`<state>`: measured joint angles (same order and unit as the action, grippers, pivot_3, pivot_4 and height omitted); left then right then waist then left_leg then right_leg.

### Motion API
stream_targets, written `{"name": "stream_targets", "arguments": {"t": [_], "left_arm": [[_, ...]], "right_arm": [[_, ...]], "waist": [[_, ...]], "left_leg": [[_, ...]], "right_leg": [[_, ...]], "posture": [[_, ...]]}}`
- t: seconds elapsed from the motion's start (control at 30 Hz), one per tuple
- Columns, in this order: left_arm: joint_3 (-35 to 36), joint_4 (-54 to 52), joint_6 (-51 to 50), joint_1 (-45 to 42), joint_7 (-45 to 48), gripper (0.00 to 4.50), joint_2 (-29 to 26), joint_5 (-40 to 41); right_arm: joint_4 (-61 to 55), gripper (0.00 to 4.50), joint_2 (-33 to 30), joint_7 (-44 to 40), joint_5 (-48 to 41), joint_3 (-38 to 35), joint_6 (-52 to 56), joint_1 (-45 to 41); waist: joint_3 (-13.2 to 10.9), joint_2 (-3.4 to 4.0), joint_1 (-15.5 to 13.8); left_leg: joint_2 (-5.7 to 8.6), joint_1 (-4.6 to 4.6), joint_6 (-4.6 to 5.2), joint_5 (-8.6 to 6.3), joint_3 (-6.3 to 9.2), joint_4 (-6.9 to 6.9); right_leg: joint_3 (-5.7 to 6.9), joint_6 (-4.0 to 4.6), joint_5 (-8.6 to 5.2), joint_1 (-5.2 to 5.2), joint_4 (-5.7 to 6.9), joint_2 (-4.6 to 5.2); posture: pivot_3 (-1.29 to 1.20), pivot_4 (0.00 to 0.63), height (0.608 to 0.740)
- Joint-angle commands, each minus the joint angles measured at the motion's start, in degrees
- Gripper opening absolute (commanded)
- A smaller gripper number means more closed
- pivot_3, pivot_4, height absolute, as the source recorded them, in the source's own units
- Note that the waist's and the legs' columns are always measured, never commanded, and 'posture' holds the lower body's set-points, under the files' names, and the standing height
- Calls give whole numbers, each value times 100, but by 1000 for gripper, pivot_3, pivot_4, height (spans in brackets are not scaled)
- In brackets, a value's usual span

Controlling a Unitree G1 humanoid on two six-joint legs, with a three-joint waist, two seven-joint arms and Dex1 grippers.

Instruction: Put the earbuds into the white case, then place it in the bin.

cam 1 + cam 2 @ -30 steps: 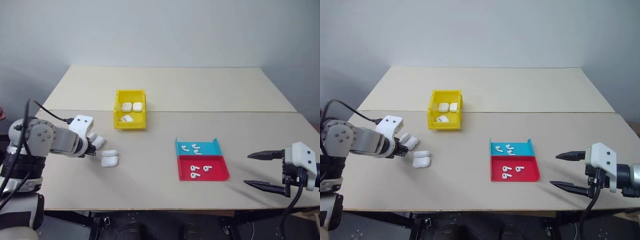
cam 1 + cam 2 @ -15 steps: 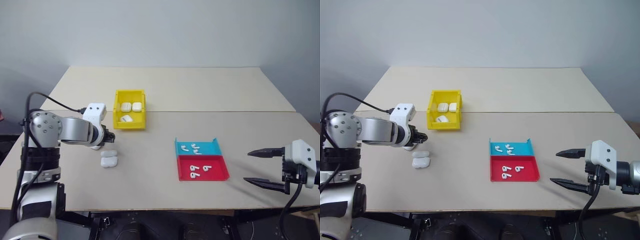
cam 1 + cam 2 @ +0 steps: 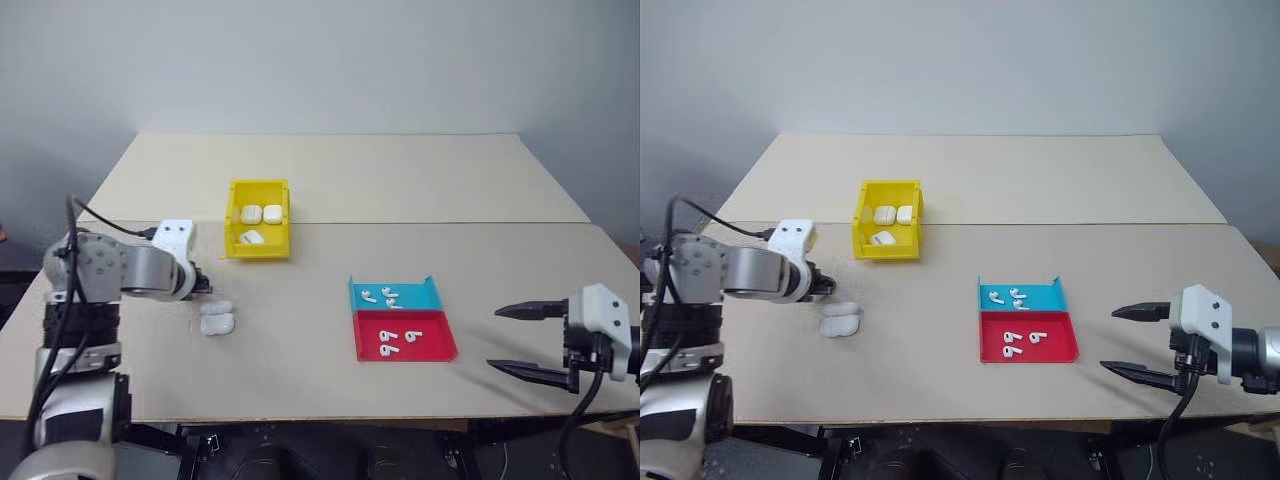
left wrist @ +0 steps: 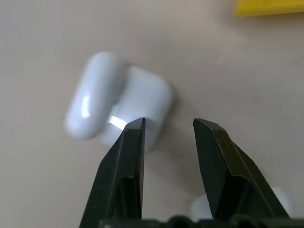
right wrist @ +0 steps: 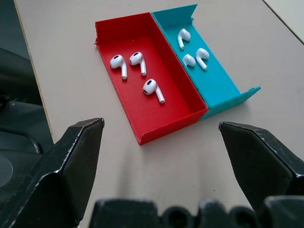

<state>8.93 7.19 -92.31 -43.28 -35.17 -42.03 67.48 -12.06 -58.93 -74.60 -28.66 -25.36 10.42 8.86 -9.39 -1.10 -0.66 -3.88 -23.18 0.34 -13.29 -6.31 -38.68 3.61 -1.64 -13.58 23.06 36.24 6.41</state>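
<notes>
On the large beige table (image 3: 400, 190), a bright yellow tall-walled plastic bin (image 3: 260, 232) is seen to hold three small glossy white rounded cases already, so part of the work is judged complete. Nearer the right side, a shallow cyan plastic tray (image 5: 216, 80) and a shallow red plastic tray (image 5: 161, 107) are set touching, each loaded with three tiny white stemmed earbuds (image 5: 137, 59); none has yet been inserted for the present cycle. An open glossy white hinged-lid case (image 4: 118, 107) is located on the table in front of the bin, beside the left gripper (image 4: 168, 124), whose black fingers are held narrowly apart around nothing, just short of the case. The right gripper (image 5: 161, 137) is held with fingers spread wide and empty, near the trays. Loading of the earbuds, closing and binning remain outstanding.
</notes>
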Motion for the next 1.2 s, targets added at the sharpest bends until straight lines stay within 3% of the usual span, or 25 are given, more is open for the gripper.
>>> {"name": "stream_targets", "arguments": {"t": [0.03, 0.23, 0.53, 0.7, 1.2], "left_arm": [[-17, -152, -19, 188, 110, 1707, -220, 173], [-114, -195, -19, 293, 339, 1707, -422, 96], [-376, -288, -19, -31, 632, 1707, -575, 872], [-399, 29, -19, -52, 659, 1707, -340, 333], [-312, -18, -19, -60, 1299, 1707, -419, -1104]], "right_arm": [[-109, 4500, 36, 68, -19, -32, -14, -91], [-39, 4500, 68, 82, 18, 74, -26, -217], [-42, 4500, 80, 112, 28, 35, -45, -162], [-75, 4500, 102, 168, 64, 62, -45, -138], [-142, 4500, 151, 238, 44, 28, -53, -61]], "waist": [[0, 0, -4], [0, -4, -25], [0, -4, -17], [0, -4, -4], [1, -6, -7]], "left_leg": [[0, 1, 0, 0, 0, 0], [0, -5, 1, 0, 1, 0], [0, -5, 1, 0, 1, -1], [1, -1, 1, 0, -1, 2], [1, -5, 1, 0, -1, 2]], "right_leg": [[0, 0, 0, -1, 0, 0], [6, 0, 0, 0, -3, 0], [5, 1, 0, 0, -2, 1], [3, 0, 0, 0, -2, 0], [4, 0, 0, 1, -4, 0]], "posture": [[0, 150, 740], [0, 150, 740], [0, 150, 740], [0, 150, 740], [0, 150, 740]]}}
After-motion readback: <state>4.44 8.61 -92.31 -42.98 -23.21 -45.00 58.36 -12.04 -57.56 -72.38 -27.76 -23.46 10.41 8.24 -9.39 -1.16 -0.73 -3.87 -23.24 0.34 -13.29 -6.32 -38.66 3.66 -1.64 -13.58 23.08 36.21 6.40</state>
